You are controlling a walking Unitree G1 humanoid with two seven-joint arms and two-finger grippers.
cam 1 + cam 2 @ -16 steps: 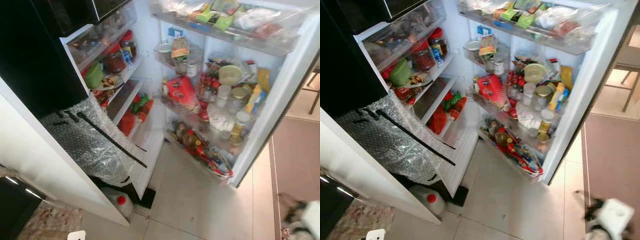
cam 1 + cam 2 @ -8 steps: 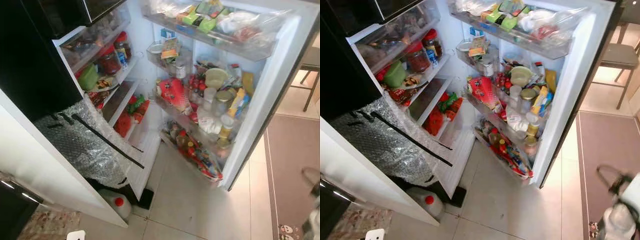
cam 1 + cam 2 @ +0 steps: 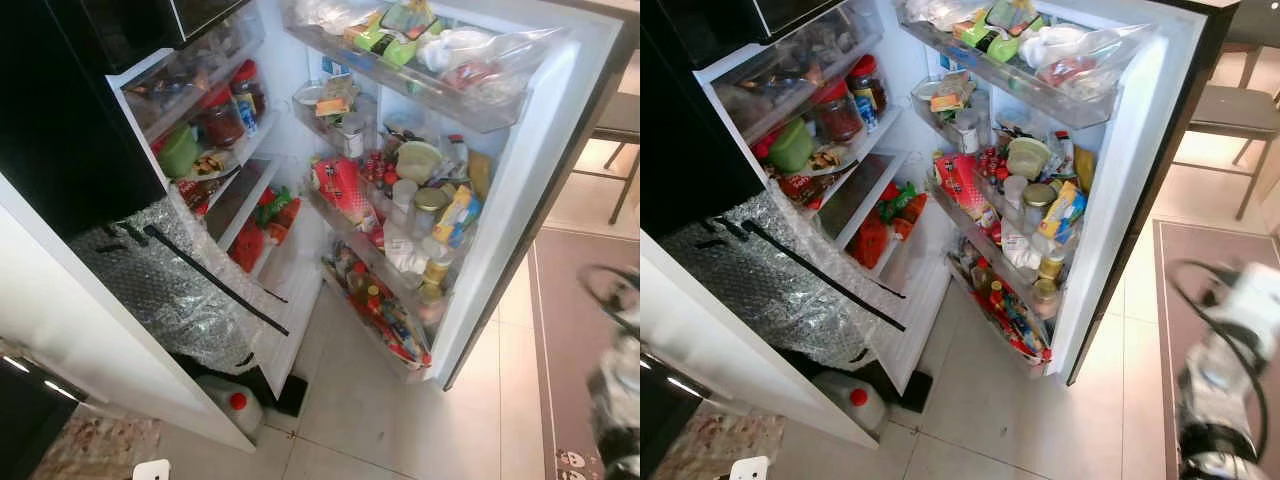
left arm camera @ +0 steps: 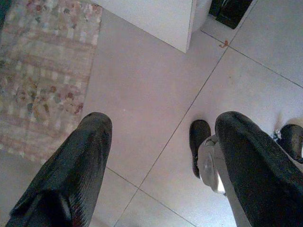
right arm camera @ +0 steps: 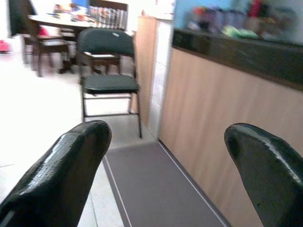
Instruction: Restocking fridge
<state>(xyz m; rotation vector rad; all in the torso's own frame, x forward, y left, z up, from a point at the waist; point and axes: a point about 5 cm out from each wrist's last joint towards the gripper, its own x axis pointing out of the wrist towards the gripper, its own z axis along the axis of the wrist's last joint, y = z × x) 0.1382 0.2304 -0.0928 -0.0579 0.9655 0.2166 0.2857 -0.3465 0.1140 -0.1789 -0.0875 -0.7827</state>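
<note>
right end effector (image 3: pixel 1225 370) a blur

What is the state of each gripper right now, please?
Left gripper: open, holding nothing, pointed down at the floor.
Right gripper: open, holding nothing, pointed toward a chair.

Pale tiled floor (image 3: pixel 400 410) carries a white jug with a red cap (image 3: pixel 235 403) beside the fridge's base, a patterned rug (image 4: pixel 42 71) and a dark mat (image 3: pixel 1200 290).
</note>
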